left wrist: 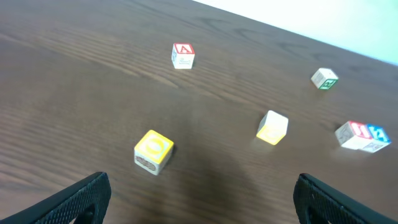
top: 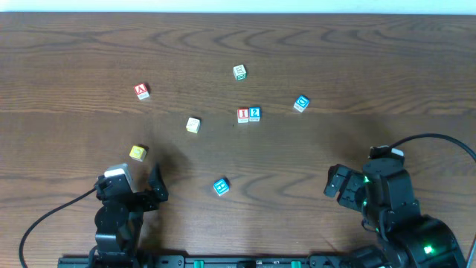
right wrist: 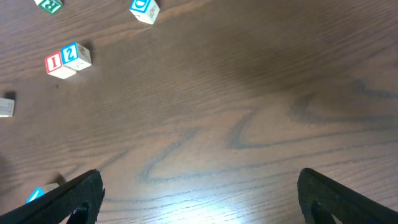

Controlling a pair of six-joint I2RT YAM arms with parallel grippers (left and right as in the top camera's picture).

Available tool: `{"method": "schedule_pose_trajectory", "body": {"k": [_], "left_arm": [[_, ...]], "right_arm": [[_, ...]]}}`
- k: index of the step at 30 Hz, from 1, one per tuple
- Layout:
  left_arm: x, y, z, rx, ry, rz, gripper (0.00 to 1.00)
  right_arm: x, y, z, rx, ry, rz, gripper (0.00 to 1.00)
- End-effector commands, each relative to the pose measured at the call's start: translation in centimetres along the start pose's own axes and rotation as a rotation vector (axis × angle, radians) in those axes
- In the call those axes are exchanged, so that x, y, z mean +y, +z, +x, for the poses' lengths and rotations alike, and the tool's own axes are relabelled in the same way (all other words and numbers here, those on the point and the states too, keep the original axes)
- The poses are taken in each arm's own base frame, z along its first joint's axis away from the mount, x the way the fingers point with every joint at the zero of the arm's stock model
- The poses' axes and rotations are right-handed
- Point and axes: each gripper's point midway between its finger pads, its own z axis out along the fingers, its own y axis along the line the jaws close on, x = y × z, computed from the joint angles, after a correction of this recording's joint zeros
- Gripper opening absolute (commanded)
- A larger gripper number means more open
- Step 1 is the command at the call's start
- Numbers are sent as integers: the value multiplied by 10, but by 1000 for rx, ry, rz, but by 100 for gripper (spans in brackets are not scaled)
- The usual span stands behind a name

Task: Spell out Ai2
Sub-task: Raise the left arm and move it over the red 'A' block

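Note:
A red "A" block [top: 141,91] sits at the left of the table, also in the left wrist view [left wrist: 183,55]. A red "I" block [top: 243,115] and a blue "2" block [top: 255,113] stand side by side and touching near the middle, also in the right wrist view [right wrist: 54,64] [right wrist: 76,55] and the left wrist view [left wrist: 352,134] [left wrist: 376,135]. My left gripper [left wrist: 199,202] is open and empty near the front left. My right gripper [right wrist: 202,199] is open and empty near the front right.
Other blocks lie about: a yellow one [top: 137,152] near my left gripper, a pale yellow one [top: 193,124], a green-lettered one [top: 239,71], a blue one [top: 300,103] at the right and a blue one [top: 220,186] at the front.

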Motion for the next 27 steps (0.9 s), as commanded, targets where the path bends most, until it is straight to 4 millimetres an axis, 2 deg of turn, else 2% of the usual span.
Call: {"method": "schedule_pose_trajectory", "body": {"k": [1, 3, 6, 9, 13, 16, 18, 22, 25, 27], "left_arm": [[-1, 3, 8, 20, -97, 16, 95], [-6, 3, 9, 29, -97, 41, 95], [-25, 1, 6, 30, -89, 146, 95], [-41, -8, -15, -25, -67, 225, 96], [-14, -15, -42, -99, -36, 41, 96], [-3, -14, -53, -104, -38, -44, 96], [-4, -8, -57, -72, -30, -65, 96], [-9, 17, -67, 60, 34, -111, 96], [-13, 36, -83, 127, 49, -151, 96], [-14, 53, -101, 157, 58, -197, 96]], "right_arm": [[1, 0, 0, 0, 13, -1, 99], [1, 0, 0, 0, 13, -1, 99], [1, 0, 0, 0, 13, -1, 99], [1, 0, 0, 0, 13, -1, 99], [1, 0, 0, 0, 13, -1, 99], [1, 0, 0, 0, 13, -1, 99], [1, 0, 0, 0, 13, -1, 99], [1, 0, 0, 0, 13, -1, 99], [1, 0, 0, 0, 13, -1, 99], [1, 0, 0, 0, 13, -1, 99]]}}
